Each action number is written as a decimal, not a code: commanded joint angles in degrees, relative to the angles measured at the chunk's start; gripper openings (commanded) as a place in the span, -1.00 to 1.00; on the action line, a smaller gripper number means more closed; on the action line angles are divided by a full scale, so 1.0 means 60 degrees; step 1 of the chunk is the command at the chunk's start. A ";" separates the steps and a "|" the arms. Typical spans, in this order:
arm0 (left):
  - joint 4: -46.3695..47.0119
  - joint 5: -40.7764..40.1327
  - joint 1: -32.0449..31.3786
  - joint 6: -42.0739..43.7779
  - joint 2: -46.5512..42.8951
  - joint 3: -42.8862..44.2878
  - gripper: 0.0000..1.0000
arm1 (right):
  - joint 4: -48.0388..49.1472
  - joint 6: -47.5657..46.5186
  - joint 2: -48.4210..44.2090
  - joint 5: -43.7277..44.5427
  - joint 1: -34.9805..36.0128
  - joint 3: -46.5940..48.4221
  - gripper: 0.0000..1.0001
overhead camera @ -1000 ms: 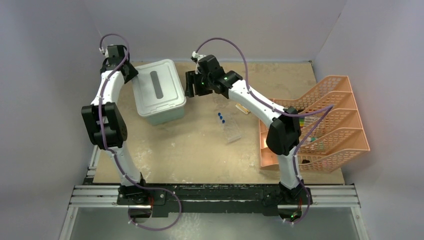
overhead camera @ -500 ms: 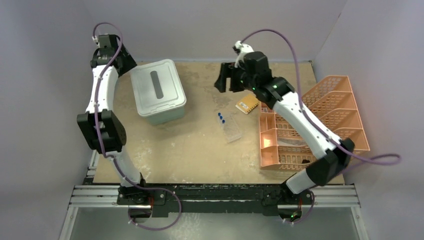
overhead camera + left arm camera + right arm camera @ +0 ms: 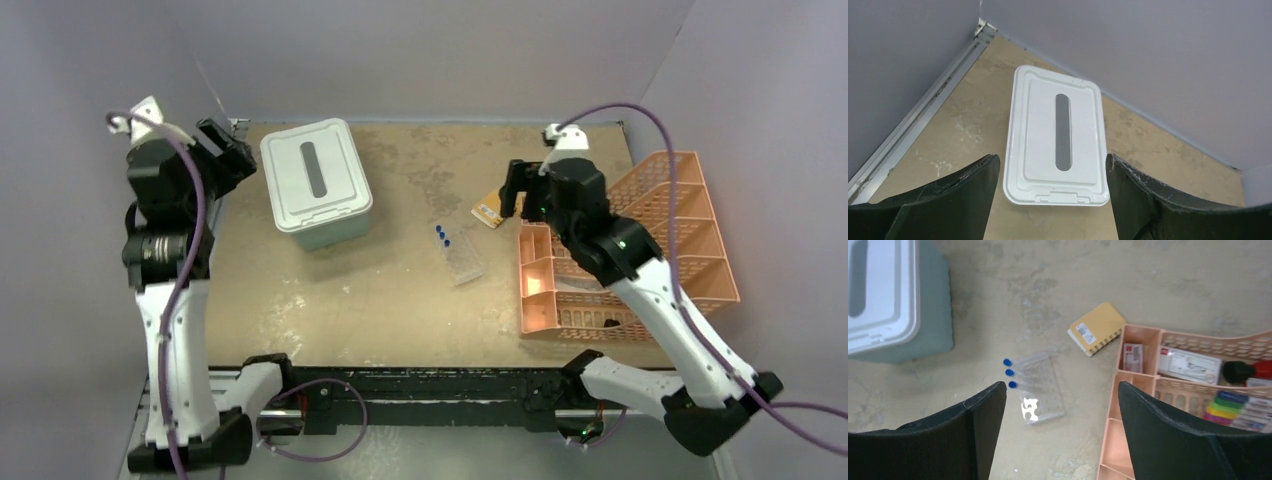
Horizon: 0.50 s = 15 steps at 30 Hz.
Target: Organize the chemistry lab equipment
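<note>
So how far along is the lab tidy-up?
Done: several small items sit in the orange tray. In hand: nothing; left gripper and right gripper are empty, jaws open. Remaining: the clear rack with blue-capped tubes and a yellow pad lie on the table.

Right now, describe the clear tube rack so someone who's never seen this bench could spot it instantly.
Between the teal white-lidded tub on the left and the orange mesh tray on the right, the clear rack lies on bare tabletop, nearer the tray. It is see-through with three blue caps at one end, unlike the opaque tan pad beside the tray's corner.
</note>
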 commanded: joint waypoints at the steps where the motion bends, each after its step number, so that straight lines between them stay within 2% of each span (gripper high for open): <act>1: 0.0023 -0.0370 -0.0043 -0.0311 -0.1401 -0.0378 0.54 | 0.0362 -0.0494 -0.1515 0.2039 0.0015 -0.0001 0.68; 4: -0.0883 -0.0522 -0.0061 -0.0378 -0.2155 -0.0252 0.57 | -0.0252 -0.0414 -0.1900 0.2307 0.0022 0.0282 0.73; 7: -0.1791 -0.0291 -0.0110 -0.0844 -0.2597 -0.0164 0.58 | -0.0952 -0.0105 -0.2045 0.2583 0.0016 0.0654 0.97; 11: -0.2731 0.0161 -0.0116 -0.1150 -0.3005 -0.0060 0.60 | -0.1507 0.0230 -0.2433 0.2919 0.0013 0.0780 0.98; 15: -0.3305 0.0131 -0.0121 -0.0965 -0.3188 0.0558 0.63 | -0.1159 0.0309 -0.3137 0.3005 0.0020 0.0195 0.98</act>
